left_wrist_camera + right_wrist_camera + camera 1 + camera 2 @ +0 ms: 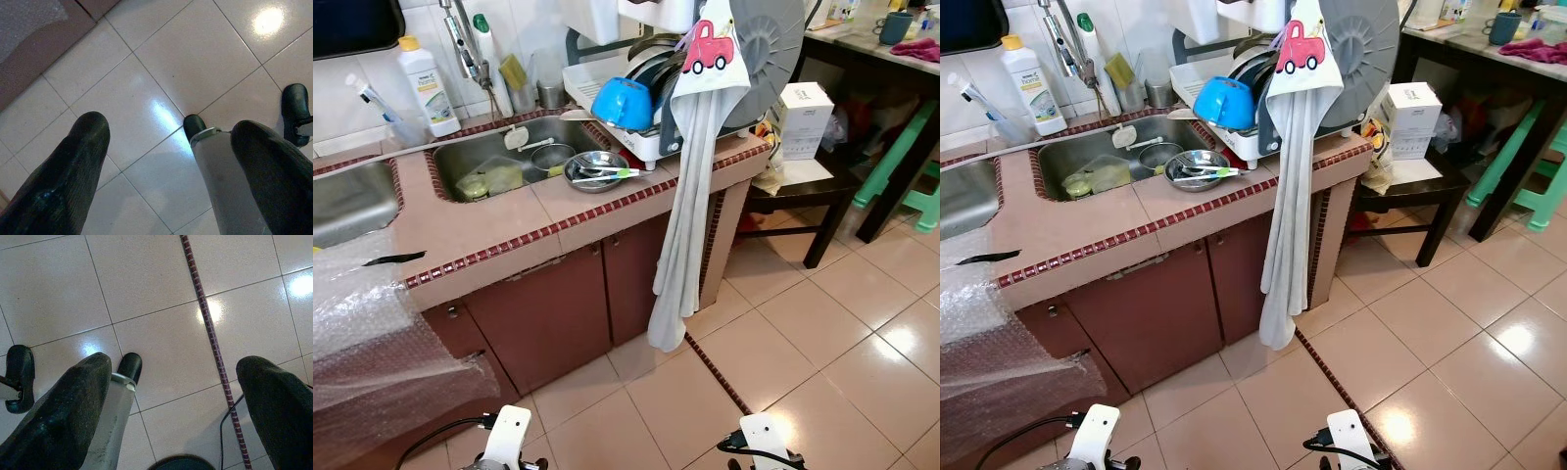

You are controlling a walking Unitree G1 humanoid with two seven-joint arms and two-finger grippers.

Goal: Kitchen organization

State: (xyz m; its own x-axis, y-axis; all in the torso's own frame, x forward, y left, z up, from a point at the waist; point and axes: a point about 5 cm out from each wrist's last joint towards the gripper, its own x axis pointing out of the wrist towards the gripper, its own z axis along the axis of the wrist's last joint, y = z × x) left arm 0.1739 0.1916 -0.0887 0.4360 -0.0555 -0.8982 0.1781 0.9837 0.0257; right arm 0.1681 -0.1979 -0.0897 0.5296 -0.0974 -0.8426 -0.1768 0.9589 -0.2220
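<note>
The tidy-up looks not yet begun. A metal bowl [595, 168] with spoons sits on the counter [499, 230] by the sink [509, 157]. Left gripper [166, 161] and right gripper [171, 401] hang low over the floor, wide open, empty.

Both arms are being held low, hanging idle. The left gripper [171, 161] and the right gripper [176, 396] are being pointed downward, jaws being kept spread apart, nothing being held.
</note>
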